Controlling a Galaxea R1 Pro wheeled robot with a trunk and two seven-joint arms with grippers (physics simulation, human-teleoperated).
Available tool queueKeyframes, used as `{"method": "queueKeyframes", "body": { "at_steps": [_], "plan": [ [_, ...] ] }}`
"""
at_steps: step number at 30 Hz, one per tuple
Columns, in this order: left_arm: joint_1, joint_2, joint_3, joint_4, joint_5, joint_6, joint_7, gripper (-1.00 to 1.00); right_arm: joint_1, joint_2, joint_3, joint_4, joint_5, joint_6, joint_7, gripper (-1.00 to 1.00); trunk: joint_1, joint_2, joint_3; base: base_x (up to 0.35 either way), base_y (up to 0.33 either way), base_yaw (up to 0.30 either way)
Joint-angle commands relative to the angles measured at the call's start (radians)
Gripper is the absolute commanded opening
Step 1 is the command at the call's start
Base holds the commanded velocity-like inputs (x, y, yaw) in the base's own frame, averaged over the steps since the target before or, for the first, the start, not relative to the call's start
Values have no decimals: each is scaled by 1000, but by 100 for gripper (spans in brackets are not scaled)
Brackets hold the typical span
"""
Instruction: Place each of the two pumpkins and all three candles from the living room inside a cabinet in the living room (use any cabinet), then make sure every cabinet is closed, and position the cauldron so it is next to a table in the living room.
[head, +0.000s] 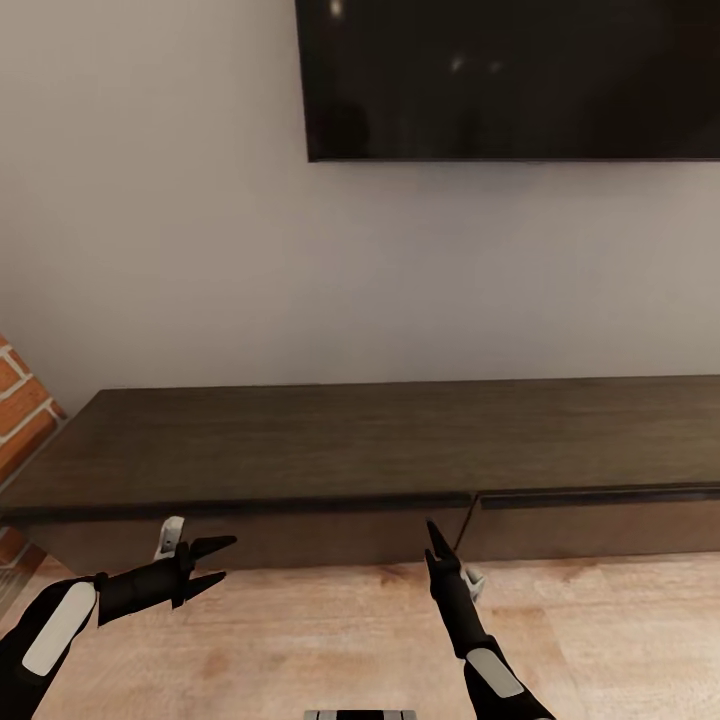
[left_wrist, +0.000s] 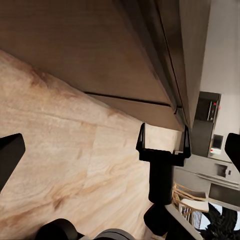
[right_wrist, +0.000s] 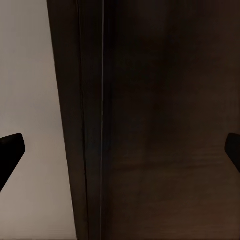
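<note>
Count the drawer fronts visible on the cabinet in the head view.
2: a left drawer front ahead of both grippers and a right drawer front, cropped at the frame edge; more may lie beyond.

Home living room, simulated render. Long low dark-brown wood cabinet (head: 380, 450) runs along the wall just ahead of both pincers; flat handle-less fronts, a seam between two fronts just beyond the right pincer (head: 440, 550). Big black TV screen (head: 510, 75) mounted on the plain grey wall (head: 150, 200), high above the right pincer. Light wood plank floor (head: 330, 630) under both pincers. Red brick edge (head: 20, 400) out past the left pincer (head: 215, 562). Left wrist view, beyond the right pincer (left_wrist: 163, 145): a far room with grey appliance-like units (left_wrist: 212, 150) and a wicker chair (left_wrist: 187, 197), kitchen-like, details small.
</note>
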Motion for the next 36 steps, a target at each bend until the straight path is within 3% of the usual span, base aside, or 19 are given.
{"method": "queueKeyframes", "body": {
  "at_steps": [1, 36],
  "plan": [
    [0, 0, 0, 0, 0, 0, 0, 100, 0, 0, 0, 0, 0, 0, 0, 100, 0, 0, 0, 251, 0, 0],
    [0, 0, 0, 0, -1, 0, 0, 100, 0, 0, 2, 0, 7, 0, -2, 100, 0, 0, 0, 67, 0, 0]
  ]
}}
